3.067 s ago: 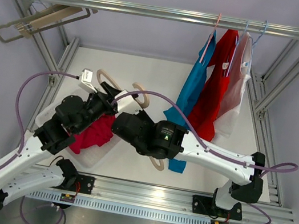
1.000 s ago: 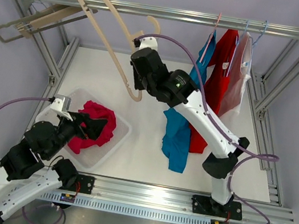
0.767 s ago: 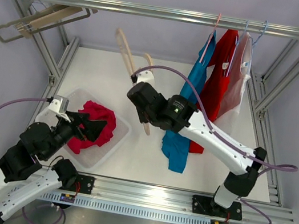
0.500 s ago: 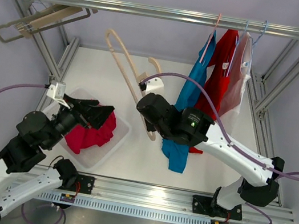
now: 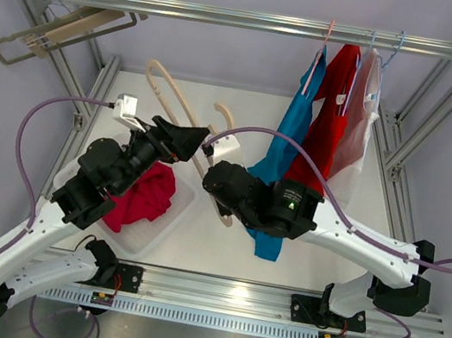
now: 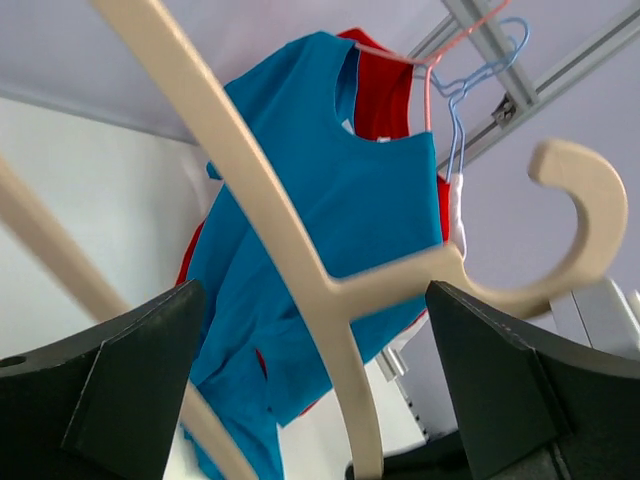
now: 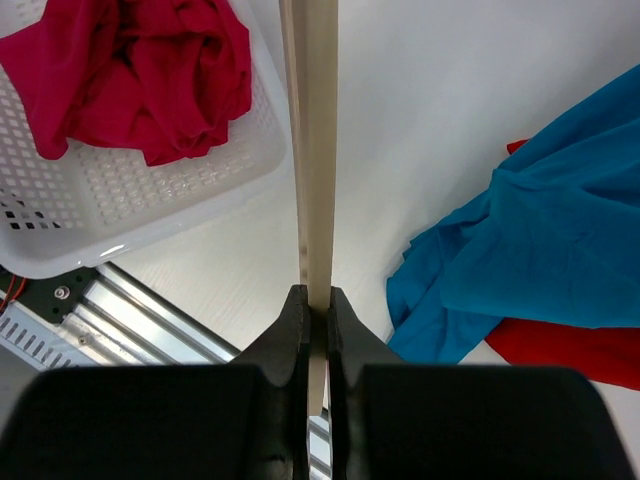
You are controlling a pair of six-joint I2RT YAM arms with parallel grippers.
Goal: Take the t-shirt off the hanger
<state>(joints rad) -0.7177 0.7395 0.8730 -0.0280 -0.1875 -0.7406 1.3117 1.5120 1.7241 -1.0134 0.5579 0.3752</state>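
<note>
Right gripper (image 7: 315, 300) pinches the bare hanger (image 7: 308, 150) tight, left gripper (image 6: 312, 340) gapes wide at its neck, best closing squarely before right releases.

**Tight at centre, open toward the back**

Blocked mid-table by the beige hanger (image 7: 310, 120), slanting from back-left down to front-centre. Pinched on its bar by the right gripper (image 7: 312, 296) and threaded between the spread fingers of the left gripper (image 6: 310, 300).

Walled off on the right by the blue shirt (image 5: 285, 149), red shirt (image 5: 326, 121) and pale garment (image 5: 363, 114) hanging from the rail (image 5: 235, 19), with the blue hem heaped on the table (image 5: 254, 108).

Taken up front-left by the white basket (image 7: 180, 190) and the crumpled red t-shirt (image 7: 140, 70) inside.

Open over bare table behind the hanger, toward the rear wall. Open again, narrowly, between basket and blue hem.

Crowded overhead at back-left by wooden hangers (image 5: 63, 26) on the rail.
</note>
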